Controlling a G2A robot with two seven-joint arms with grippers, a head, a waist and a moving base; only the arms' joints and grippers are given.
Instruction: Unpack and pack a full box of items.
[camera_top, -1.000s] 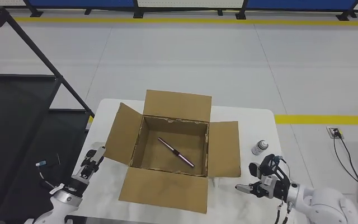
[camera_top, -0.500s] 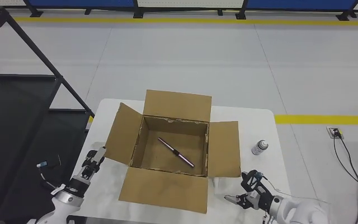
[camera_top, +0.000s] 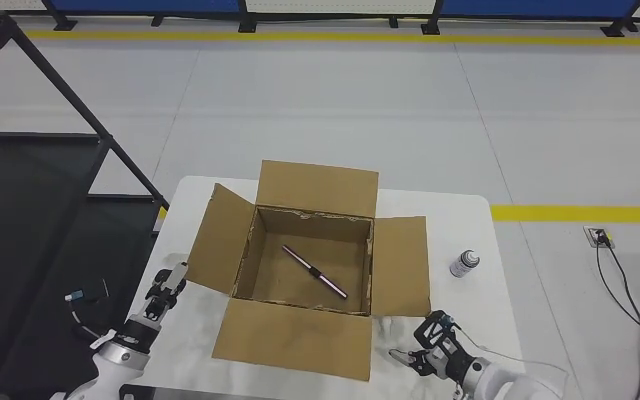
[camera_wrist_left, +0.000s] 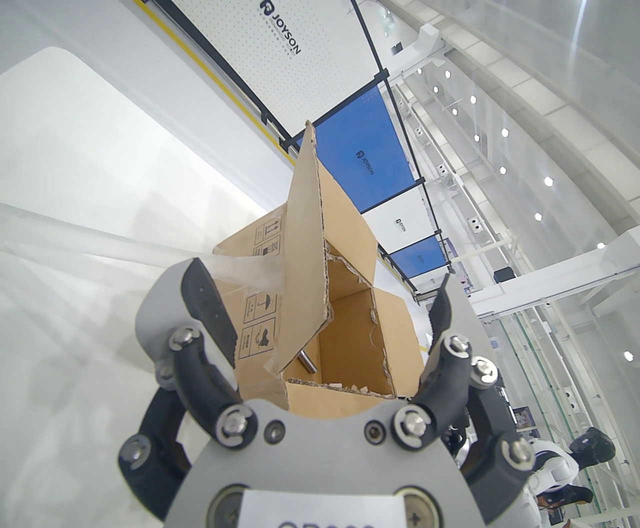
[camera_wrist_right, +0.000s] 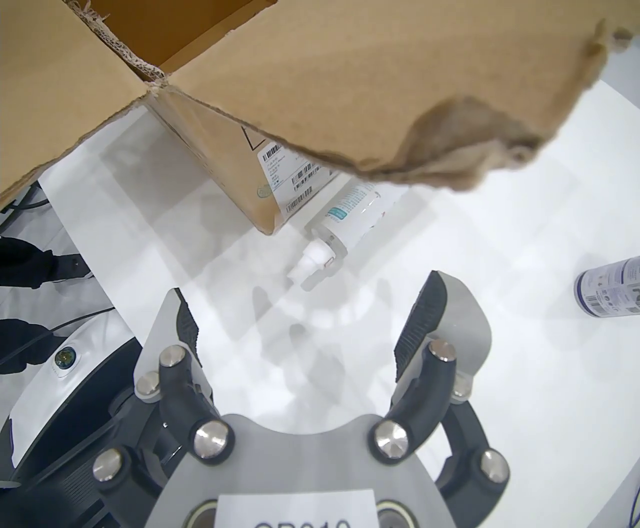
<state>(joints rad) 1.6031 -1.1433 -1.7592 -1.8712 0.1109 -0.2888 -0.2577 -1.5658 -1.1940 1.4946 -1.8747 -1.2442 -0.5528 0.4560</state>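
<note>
Top view: the cardboard box (camera_top: 310, 265) sits open in the middle of the tabletop (camera_top: 450, 215), all four flaps spread. One thin dark rod (camera_top: 314, 271) lies slantwise on its floor. A small can (camera_top: 463, 263) stands on the tabletop to the box's right, apart from it. Your left hand (camera_top: 172, 272) is raised beside the left flap; your right hand (camera_top: 412, 345) is low near the front right corner.

Left wrist view: the left hand (camera_wrist_left: 322, 290) is spread wide and holds nothing. It looks past the left flap into the box, where the rod's end (camera_wrist_left: 306, 361) shows.

Right wrist view: the right hand (camera_wrist_right: 305, 305) is also open and empty. Just ahead of it a white pump bottle (camera_wrist_right: 345, 220) lies on its side against the box wall, partly under the torn right flap (camera_wrist_right: 350, 75). The can (camera_wrist_right: 607, 292) stands off to one side.

With two items out and one inside, I cannot tell whether you are finishing the unpacking or starting to repack. Either way the bottle looks like your next target. Come in low under the flap, close across the bottle's body, and draw it clear before lifting.
</note>
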